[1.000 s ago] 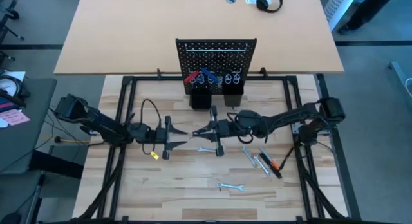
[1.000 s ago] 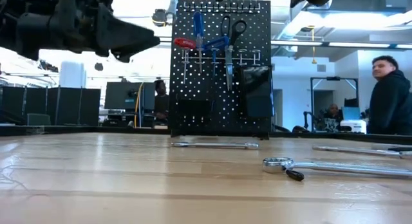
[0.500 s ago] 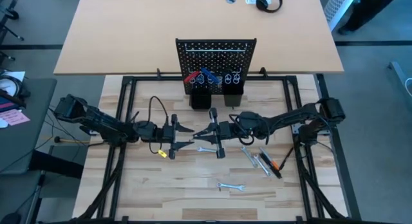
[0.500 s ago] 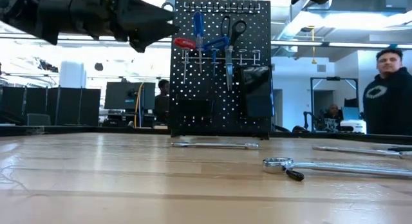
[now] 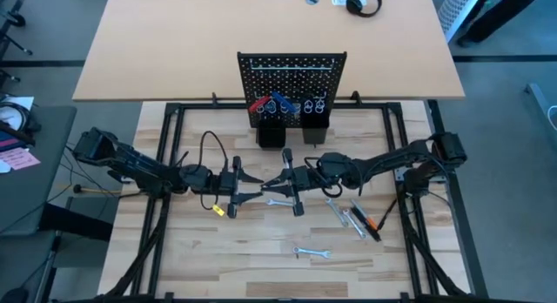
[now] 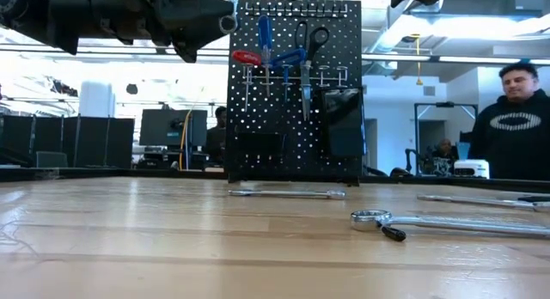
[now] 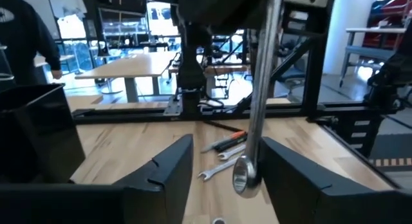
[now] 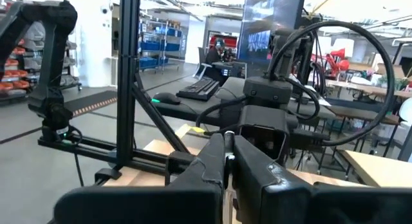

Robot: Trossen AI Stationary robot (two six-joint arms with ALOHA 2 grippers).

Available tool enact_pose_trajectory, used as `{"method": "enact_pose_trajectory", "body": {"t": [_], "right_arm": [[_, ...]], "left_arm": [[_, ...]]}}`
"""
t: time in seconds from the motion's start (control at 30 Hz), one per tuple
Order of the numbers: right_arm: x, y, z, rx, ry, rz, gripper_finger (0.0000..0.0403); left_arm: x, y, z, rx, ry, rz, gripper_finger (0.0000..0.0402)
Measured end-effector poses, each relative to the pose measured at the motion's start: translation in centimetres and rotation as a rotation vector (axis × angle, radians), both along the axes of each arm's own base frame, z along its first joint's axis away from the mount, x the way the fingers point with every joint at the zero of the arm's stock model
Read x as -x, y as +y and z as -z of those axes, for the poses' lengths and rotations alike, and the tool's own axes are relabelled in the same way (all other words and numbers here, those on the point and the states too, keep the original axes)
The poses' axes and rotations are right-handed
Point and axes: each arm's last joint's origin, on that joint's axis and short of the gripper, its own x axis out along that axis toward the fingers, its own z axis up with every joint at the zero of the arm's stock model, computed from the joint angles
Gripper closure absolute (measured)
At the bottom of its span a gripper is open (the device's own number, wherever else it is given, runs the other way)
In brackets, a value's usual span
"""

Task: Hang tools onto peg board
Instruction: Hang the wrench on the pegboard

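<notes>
My right gripper [image 5: 272,182] is shut on a silver wrench [image 7: 256,108] above the middle of the table. My left gripper [image 5: 250,185] faces it, open. In the left wrist view the left gripper's [image 7: 226,145] two fingers stand on either side of the wrench's ring end [image 7: 246,177] without touching it. The black peg board [image 5: 291,77] stands upright at the table's far side. A red-handled tool, blue-handled tools and black scissors [image 6: 314,37] hang on it. Other wrenches [image 5: 280,201] [image 5: 311,251] and an orange-and-black tool [image 5: 372,225] lie on the table. My right gripper pinches the wrench between its two shut fingers, by the end opposite the ring [image 7: 273,4]. A sliver of silver [image 8: 226,158] shows between the fingers. The fingers come level from the table's right side. The wrench hangs with its ring end down, clear of the table.
Two black cups [image 5: 271,133] stand at the peg board's base. A long wrench [image 6: 288,193] and a ring wrench [image 6: 430,220] lie on the table in the low view. A person [image 6: 516,118] stands in the room beyond. Black frame rails [image 5: 165,190] border the table.
My left gripper has moved toward the table's right edge, up to my right gripper, and its open fingers now stand around the wrench's ring end. My right gripper has stayed shut on the wrench, about where it was.
</notes>
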Motion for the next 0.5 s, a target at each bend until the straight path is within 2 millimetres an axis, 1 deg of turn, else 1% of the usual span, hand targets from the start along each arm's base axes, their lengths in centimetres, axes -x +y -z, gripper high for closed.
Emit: {"method": "enact_pose_trajectory", "body": {"t": [0.17,0.27,0.37,0.5], "right_arm": [[0.0,0.0,0.0,0.000,-0.002,0.000,0.0380],[0.0,0.0,0.0,0.000,-0.005,0.001,0.0380],[0.0,0.0,-0.1,-0.001,-0.013,0.001,0.0380],[0.0,0.0,-0.3,-0.011,-0.025,0.000,0.0380]], "left_arm": [[0.0,0.0,0.0,0.004,0.002,0.002,0.0295],[0.0,0.0,0.0,0.005,0.003,0.002,0.0315],[0.0,0.0,0.1,0.005,0.011,0.002,0.0314],[-0.8,-0.1,1.1,0.002,0.030,0.000,0.0285]]}}
